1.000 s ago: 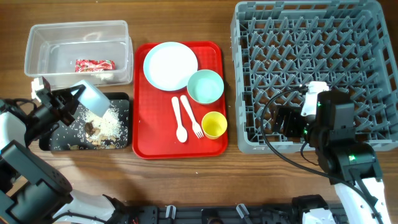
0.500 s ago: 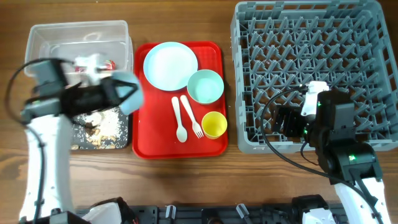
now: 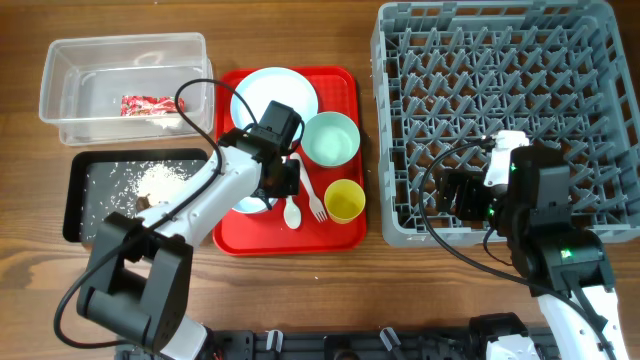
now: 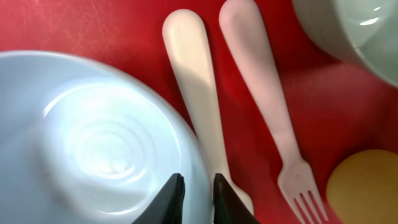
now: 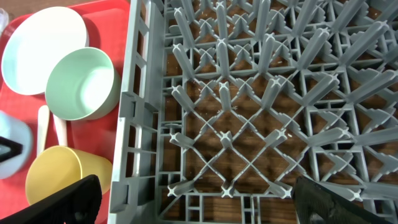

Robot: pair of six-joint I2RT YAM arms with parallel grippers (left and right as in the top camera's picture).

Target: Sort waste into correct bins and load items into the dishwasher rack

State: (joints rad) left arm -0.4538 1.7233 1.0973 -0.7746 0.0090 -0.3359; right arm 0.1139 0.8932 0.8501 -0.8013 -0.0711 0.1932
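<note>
My left gripper (image 3: 272,186) (image 4: 198,182) is shut on the rim of the pale blue bowl (image 3: 248,205) (image 4: 93,137), which is upright and looks empty, over the front left of the red tray (image 3: 232,235). The white spoon (image 4: 196,93) and fork (image 4: 267,112) lie beside it, with the mint bowl (image 3: 330,138), yellow cup (image 3: 345,200) and white plate (image 3: 272,100) nearby. Rice scraps (image 3: 165,178) lie in the black tray (image 3: 80,200). The wrapper (image 3: 150,103) lies in the clear tub (image 3: 60,60). My right gripper (image 3: 460,195) (image 5: 205,208) is open over the dishwasher rack (image 3: 500,80) (image 5: 261,93).
The red tray sits between the two bins on the left and the rack on the right. The rack's left wall (image 5: 134,124) stands right next to the tray's edge. Bare wooden table (image 3: 300,290) runs along the front.
My left arm has swung right from above the black tray to the red tray, carrying the blue bowl. The rice scraps now lie on the black tray. The right arm has not moved.
</note>
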